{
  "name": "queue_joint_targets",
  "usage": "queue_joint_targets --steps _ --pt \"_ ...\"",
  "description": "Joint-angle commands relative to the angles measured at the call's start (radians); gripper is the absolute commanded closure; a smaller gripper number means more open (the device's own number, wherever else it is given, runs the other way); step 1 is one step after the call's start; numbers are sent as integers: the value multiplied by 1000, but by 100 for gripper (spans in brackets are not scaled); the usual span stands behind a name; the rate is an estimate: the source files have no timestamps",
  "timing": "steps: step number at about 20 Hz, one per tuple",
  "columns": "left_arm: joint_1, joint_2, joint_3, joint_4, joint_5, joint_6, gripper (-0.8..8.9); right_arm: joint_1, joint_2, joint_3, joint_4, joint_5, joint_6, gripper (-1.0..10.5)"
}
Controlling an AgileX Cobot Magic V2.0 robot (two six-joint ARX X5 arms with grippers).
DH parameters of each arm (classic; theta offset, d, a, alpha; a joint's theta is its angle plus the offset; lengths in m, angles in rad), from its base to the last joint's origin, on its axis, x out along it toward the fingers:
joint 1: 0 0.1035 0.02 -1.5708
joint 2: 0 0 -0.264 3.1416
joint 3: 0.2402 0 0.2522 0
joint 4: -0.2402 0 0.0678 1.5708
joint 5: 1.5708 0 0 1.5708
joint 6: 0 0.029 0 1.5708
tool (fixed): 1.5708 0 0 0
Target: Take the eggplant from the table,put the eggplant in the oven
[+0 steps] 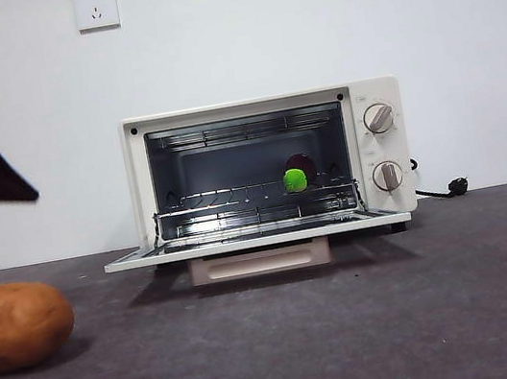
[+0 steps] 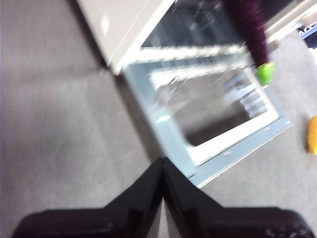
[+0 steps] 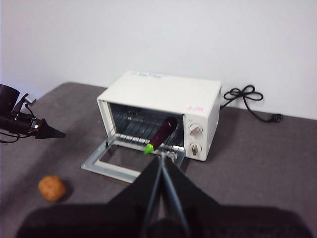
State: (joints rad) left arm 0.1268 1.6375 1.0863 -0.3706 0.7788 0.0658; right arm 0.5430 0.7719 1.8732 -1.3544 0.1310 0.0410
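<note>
You see the eggplant (image 3: 161, 134) lying on the wire rack (image 1: 254, 194) inside the open oven (image 1: 377, 144), green cap toward the dropped door (image 1: 257, 238). Both the left pincer (image 2: 162, 166) and right pincer (image 3: 162, 161) are closed, empty, well clear above the counter (image 1: 355, 328).

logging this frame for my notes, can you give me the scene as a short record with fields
eggplant: lying on the wire rack inside the oven, green stem cap toward the open front
oven: on the table, door folded down flat
potato: on the table, in front of the oven and off to one side
left end effector: shut, holding nothing, in the air beside the oven
right end effector: shut, holding nothing, back from the oven
task state: eggplant already in the oven
</note>
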Motion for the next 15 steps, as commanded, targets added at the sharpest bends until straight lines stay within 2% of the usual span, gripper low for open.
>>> queue_joint_targets --steps 1,4,15 --pt "-10 63 -21 14 11 -13 820 1 -5 -20 -22 0 11 958" --pt "-17 126 -21 51 45 -16 820 1 -5 -19 -22 0 29 958" --pt "-121 294 -21 152 67 -14 821 1 -5 -20 -22 0 42 958"
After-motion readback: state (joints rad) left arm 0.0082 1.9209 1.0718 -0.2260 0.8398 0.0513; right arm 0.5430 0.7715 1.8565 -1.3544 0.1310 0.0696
